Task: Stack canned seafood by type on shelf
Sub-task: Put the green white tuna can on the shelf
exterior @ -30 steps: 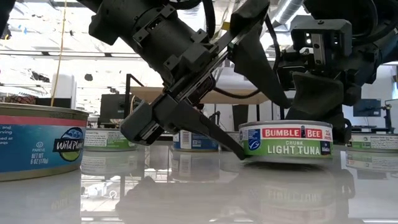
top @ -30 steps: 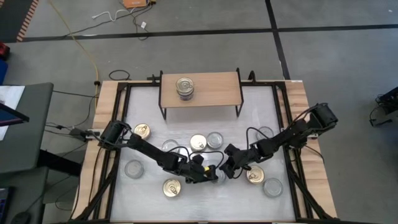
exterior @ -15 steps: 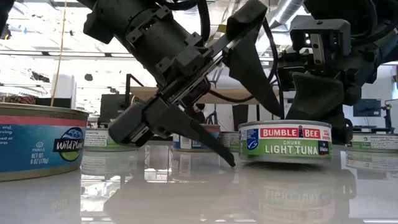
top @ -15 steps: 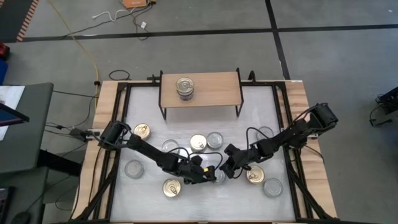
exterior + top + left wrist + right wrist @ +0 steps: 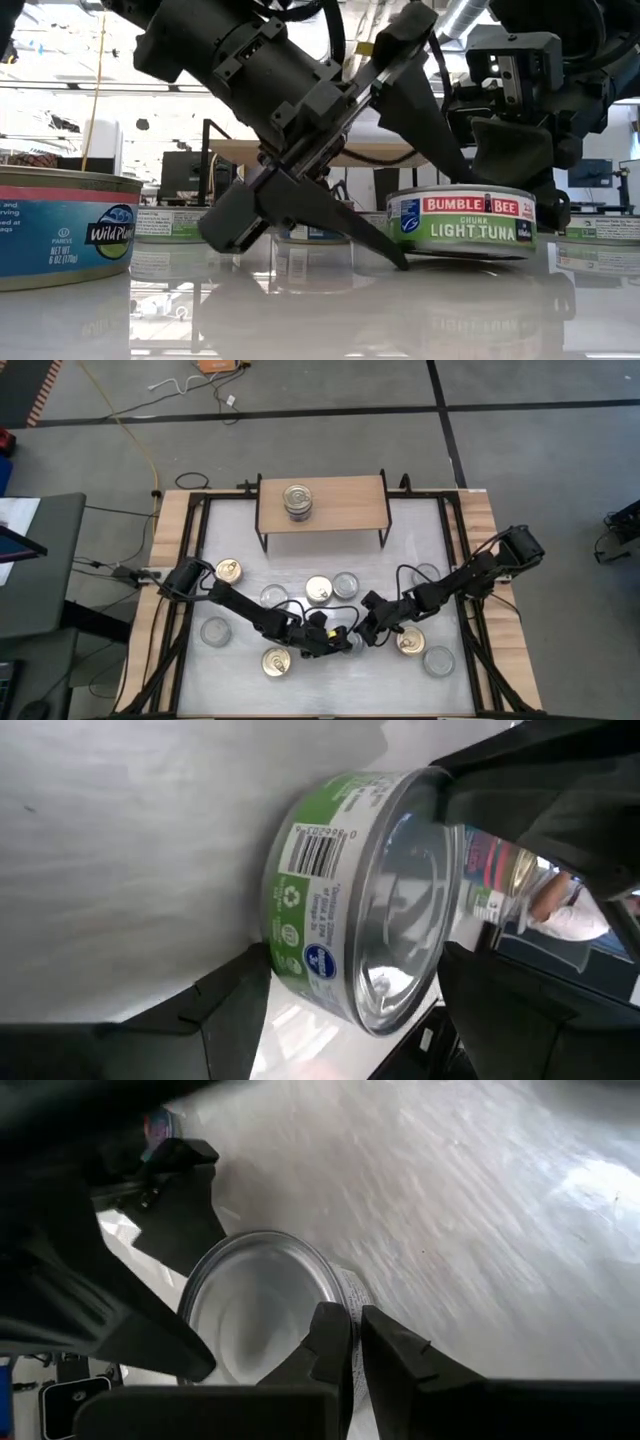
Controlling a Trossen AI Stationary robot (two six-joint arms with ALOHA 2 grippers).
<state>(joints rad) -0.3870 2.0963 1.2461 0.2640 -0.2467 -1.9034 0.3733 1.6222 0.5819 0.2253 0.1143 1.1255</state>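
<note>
Low view, green-labelled Bumble Bee tuna tin point(image 5: 462, 221) tilted, left tool point(image 5: 395, 215) clamping it, right tool point(image 5: 352, 1342) narrow

This looks like a robotics lab or workshop. The white table point(image 5: 430, 540) stands on a bare grey concrete floor point(image 5: 540, 450) crossed by dark tape lines, with a yellow cable point(image 5: 135, 435) trailing across the upper left. The level view shows exposed ceiling ducts point(image 5: 465, 15) at the upper right.
</note>
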